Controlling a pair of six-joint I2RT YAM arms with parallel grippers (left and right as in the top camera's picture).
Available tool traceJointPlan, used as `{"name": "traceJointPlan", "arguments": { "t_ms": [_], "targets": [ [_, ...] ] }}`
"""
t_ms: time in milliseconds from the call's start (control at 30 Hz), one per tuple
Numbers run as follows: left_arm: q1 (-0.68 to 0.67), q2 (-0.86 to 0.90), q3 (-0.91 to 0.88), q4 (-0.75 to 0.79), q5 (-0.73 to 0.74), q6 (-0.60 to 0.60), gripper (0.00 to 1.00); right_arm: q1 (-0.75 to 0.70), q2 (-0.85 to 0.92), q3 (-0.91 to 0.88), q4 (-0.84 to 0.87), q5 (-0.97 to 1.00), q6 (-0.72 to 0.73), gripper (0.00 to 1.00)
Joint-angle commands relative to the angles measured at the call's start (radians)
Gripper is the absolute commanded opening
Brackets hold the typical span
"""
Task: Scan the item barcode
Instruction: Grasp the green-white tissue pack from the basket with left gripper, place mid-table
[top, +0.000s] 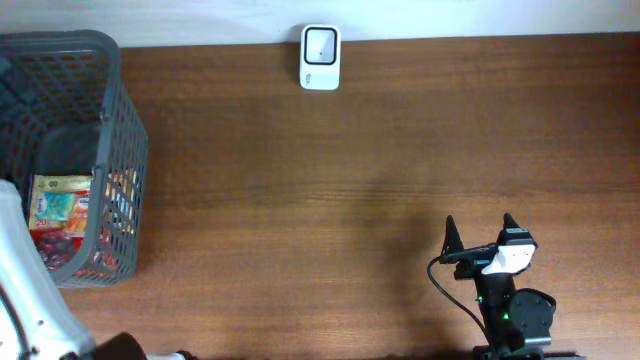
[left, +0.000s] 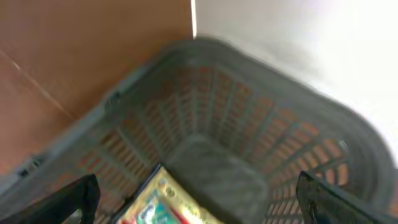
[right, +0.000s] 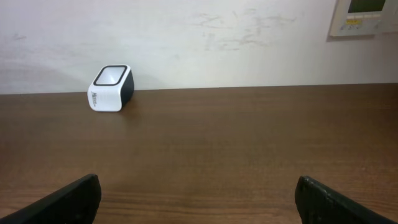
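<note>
Left gripper (left: 199, 210) is spread wide with nothing in it, hanging over the grey basket (left: 261, 81).

- Item: a yellow-green snack packet (left: 163, 200) lies flat on top of other packs, in the robot-side half of the basket, close to the mesh wall.
- Step, as I judge it: reach in and pick.
- Drop straight down and keep both fingers clear of the mesh.
- Pinch the packet by an edge so no print is covered; I can't tell which face carries the barcode.
- Carry it to the white scanner (top: 320, 57) at the table's far edge, window facing up.
- Left arm: its white link enters from the near-left corner, wrist tipped down into the basket.
- Right gripper (top: 483, 232): fully parted and empty, low over the near-right table, aimed to the right of the scanner and well apart from it.
</note>
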Motion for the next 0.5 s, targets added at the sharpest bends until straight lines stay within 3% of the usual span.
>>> {"name": "traceJointPlan", "arguments": {
  "t_ms": [0, 67, 100, 133, 200, 267, 300, 333, 400, 467],
  "targets": [
    [0.002, 0.077, 0.016, -0.021, 0.154, -0.032, 0.99, -0.006, -0.007, -0.007, -0.003, 0.005, 0.008, 0.99],
    [0.002, 0.106, 0.016, -0.034, 0.122, -0.034, 0.99, -0.006, -0.007, -0.007, -0.003, 0.005, 0.008, 0.99],
    [0.003, 0.146, 0.016, -0.115, -0.037, -0.207, 0.99, -0.006, -0.007, -0.007, -0.003, 0.005, 0.008, 0.99],
    [0.003, 0.172, 0.016, -0.134, -0.026, -0.254, 0.99, -0.006, -0.007, -0.007, -0.003, 0.005, 0.008, 0.99],
    [0.002, 0.192, 0.016, -0.138, 0.065, -0.258, 0.99, -0.006, -0.007, -0.007, -0.003, 0.005, 0.008, 0.99],
    [0.002, 0.195, 0.016, -0.163, 0.064, -0.258, 0.99, -0.006, -0.007, -0.007, -0.003, 0.005, 0.008, 0.99],
    [0.002, 0.206, 0.016, -0.188, 0.053, -0.277, 0.99, -0.006, -0.007, -0.007, -0.003, 0.005, 0.008, 0.99],
    [0.002, 0.232, 0.016, -0.254, -0.04, -0.391, 0.99, -0.006, -0.007, -0.007, -0.003, 0.005, 0.008, 0.98],
    [0.003, 0.277, 0.016, -0.331, -0.131, -0.508, 0.99, -0.006, -0.007, -0.007, -0.003, 0.005, 0.008, 0.99],
    [0.003, 0.342, 0.016, -0.356, -0.143, -0.509, 0.99, -0.006, -0.007, -0.007, -0.003, 0.005, 0.008, 0.99]
  ]
}}
